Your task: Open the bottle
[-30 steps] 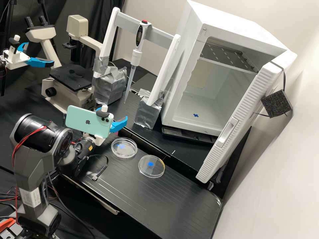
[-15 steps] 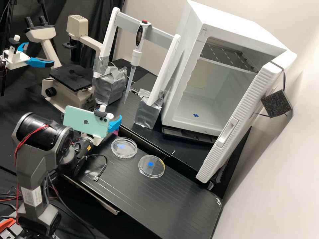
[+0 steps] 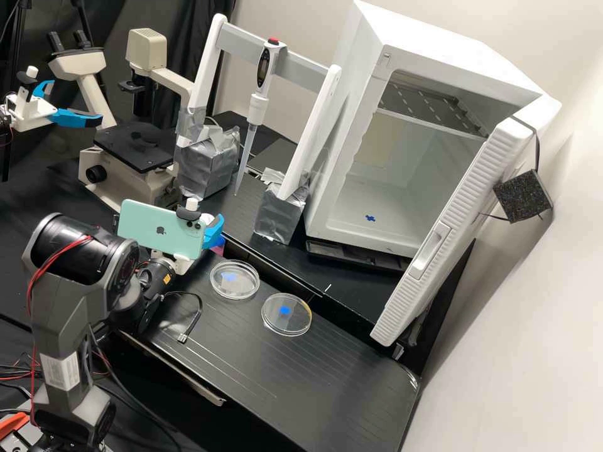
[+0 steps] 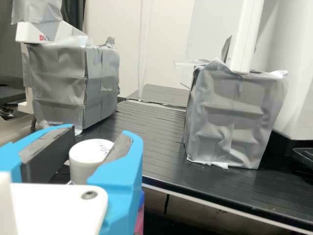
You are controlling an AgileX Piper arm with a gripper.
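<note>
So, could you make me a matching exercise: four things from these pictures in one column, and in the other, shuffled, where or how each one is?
Things
1. Round white cap
2. Mint-green phone
3. White pipette with a red top
4. White box-shaped cabinet

Places and states
A. Standing with its door open
B. Mounted on the dark grey arm
C. At the pincer
D. Hanging tip-down from a grey crossbar

Right pairs: 1-C, 2-B, 3-D, 4-A
</note>
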